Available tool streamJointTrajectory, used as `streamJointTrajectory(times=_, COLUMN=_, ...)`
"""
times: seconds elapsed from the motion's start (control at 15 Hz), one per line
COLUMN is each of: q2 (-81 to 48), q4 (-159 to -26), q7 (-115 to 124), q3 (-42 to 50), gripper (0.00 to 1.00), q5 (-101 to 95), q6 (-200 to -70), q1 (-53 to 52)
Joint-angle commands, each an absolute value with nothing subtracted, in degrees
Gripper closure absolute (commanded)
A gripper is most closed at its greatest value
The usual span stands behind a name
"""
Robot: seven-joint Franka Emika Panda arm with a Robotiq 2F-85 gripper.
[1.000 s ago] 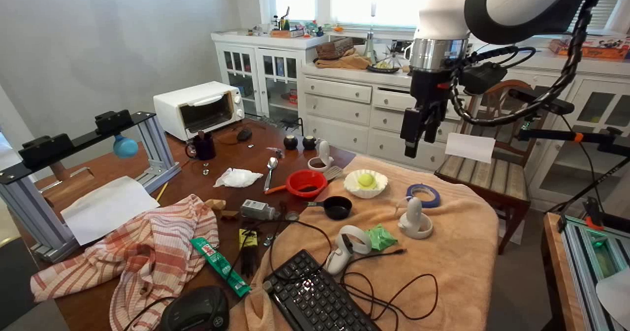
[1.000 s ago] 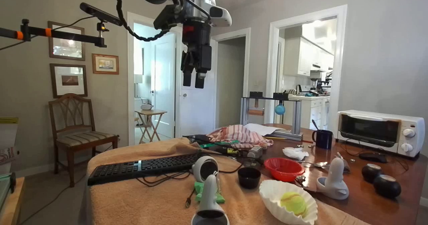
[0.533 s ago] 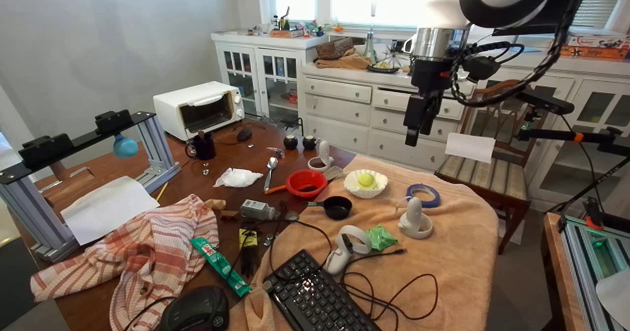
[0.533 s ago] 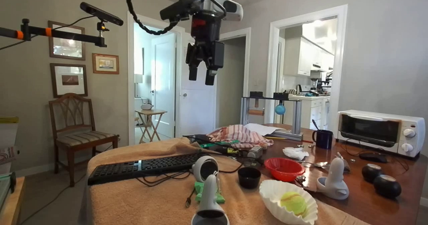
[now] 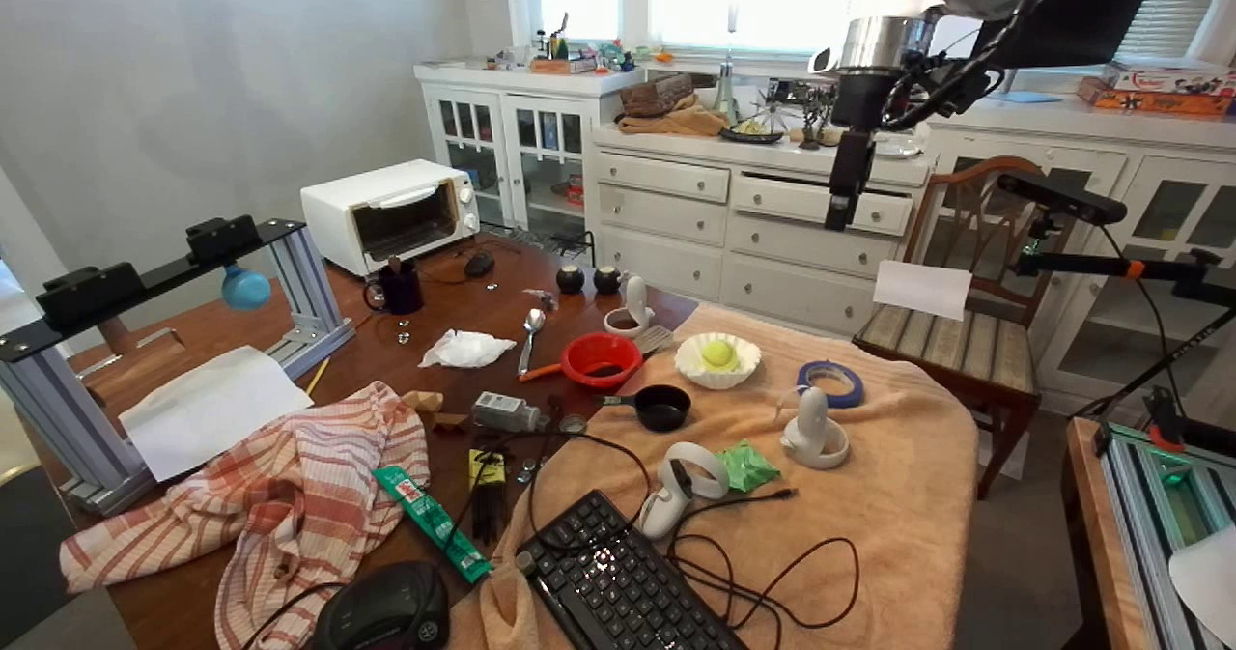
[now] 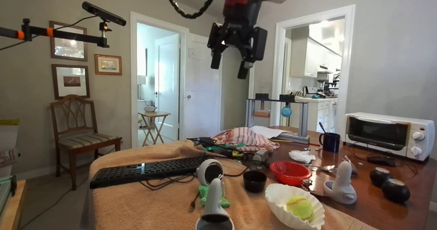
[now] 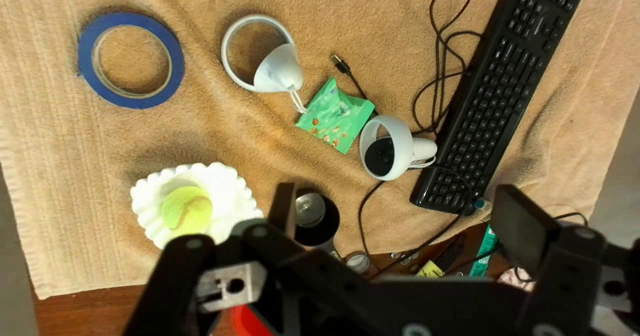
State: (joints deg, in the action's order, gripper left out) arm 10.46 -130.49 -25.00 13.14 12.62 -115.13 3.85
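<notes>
My gripper (image 5: 840,208) hangs high above the table, its fingers spread and nothing between them; it also shows in an exterior view (image 6: 229,66) and the wrist view (image 7: 402,216). Below it in the wrist view, a small black pan (image 7: 325,228) holds a clear round thing (image 7: 310,209) and is partly hidden by a finger. A white fluted bowl (image 7: 232,191) holds a yellow-green tennis ball (image 7: 187,210). A green packet (image 7: 340,116) lies between two white controllers (image 7: 279,69) (image 7: 400,149). A roll of blue tape (image 7: 92,51) lies flat on the tan towel (image 7: 200,131).
A black keyboard (image 5: 618,573) with loose cables lies on the towel. A red bowl (image 5: 630,365), dark mug (image 5: 401,293), white toaster oven (image 5: 377,186) and striped cloth (image 5: 319,476) are on the table. A metal frame (image 5: 314,283) stands at its edge. A camera arm (image 6: 75,37) reaches in.
My gripper has risen and its fingers have stayed spread. It has moved right in both exterior views and looks larger in one of them. The things on the table have not moved.
</notes>
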Motion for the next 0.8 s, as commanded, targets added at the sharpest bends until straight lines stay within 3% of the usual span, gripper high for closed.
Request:
streamJointTrajectory(times=0.0, q2=9.28, q4=-128.98, q7=-26.30, q3=13.18, gripper=0.00, q5=13.63, q6=-113.85, q1=5.47)
streamJointTrajectory(times=0.73, q2=8.69, q4=-128.11, q7=-26.81, q3=12.69, gripper=0.00, q5=13.78, q6=-113.52, q1=6.10)
